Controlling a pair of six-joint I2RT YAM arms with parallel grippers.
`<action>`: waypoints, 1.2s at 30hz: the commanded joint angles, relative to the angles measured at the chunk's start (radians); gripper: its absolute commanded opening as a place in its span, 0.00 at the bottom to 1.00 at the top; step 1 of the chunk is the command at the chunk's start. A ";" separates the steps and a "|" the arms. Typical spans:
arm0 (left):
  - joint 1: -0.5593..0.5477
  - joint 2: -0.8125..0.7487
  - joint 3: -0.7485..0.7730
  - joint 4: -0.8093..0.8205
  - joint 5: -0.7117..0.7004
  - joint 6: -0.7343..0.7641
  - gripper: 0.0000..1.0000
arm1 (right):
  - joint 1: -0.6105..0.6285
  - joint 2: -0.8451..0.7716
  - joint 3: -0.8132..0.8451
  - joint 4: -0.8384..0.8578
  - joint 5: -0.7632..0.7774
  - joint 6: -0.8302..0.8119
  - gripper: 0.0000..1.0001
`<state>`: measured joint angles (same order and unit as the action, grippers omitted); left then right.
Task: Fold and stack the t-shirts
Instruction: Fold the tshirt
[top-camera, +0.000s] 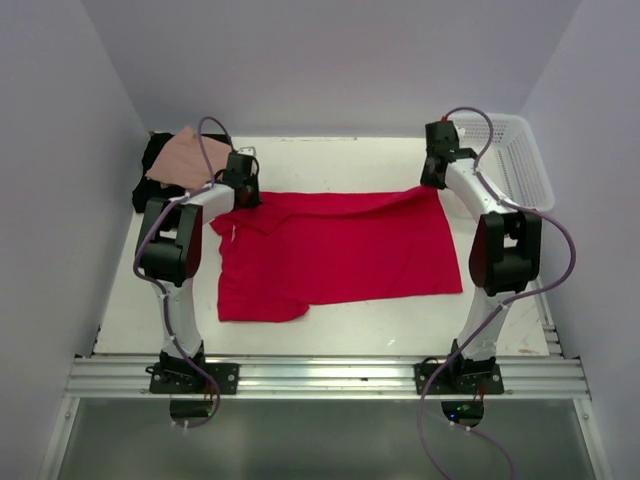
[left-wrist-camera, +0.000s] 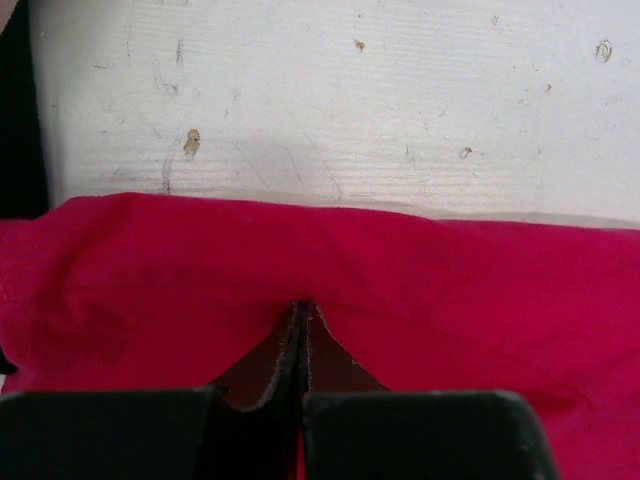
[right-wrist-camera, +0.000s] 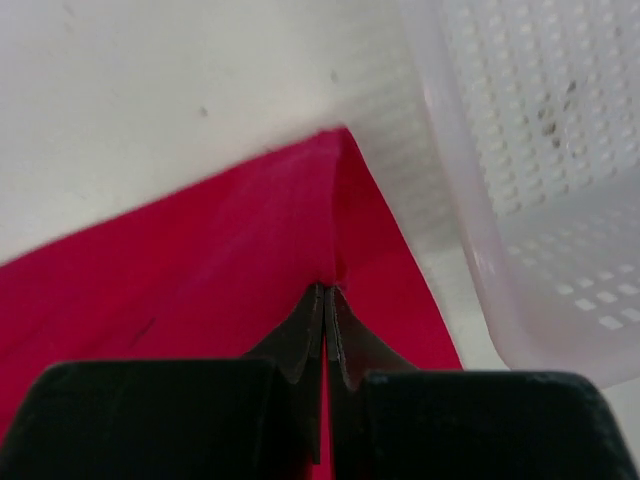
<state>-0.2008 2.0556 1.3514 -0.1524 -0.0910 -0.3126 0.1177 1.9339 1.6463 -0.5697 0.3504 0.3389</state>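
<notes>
Red t-shirt (top-camera: 340, 250) flat on table (top-camera: 400, 325), far edge in the grip of closed left and right jaws

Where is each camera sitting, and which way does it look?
Top: above and behind, looking down at the table, red t-shirt, left arm and right arm.
Left wrist: looks along the left gripper, shut on the shirt's edge.
Right wrist: looks along the right gripper, pinching the shirt beside the white basket.
Shared: all show the red t-shirt.
</notes>
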 joint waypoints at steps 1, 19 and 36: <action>-0.009 0.055 0.000 -0.076 0.023 0.018 0.00 | -0.001 0.027 -0.119 -0.059 0.030 -0.011 0.00; -0.011 0.060 0.000 -0.082 0.025 0.015 0.00 | 0.000 0.045 -0.215 -0.053 0.214 0.015 0.00; -0.009 -0.009 -0.011 -0.090 0.017 0.004 0.00 | 0.068 -0.070 -0.322 0.025 0.139 -0.014 0.24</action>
<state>-0.2039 2.0605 1.3617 -0.1555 -0.0895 -0.3107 0.1478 1.9717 1.3487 -0.5819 0.5014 0.3416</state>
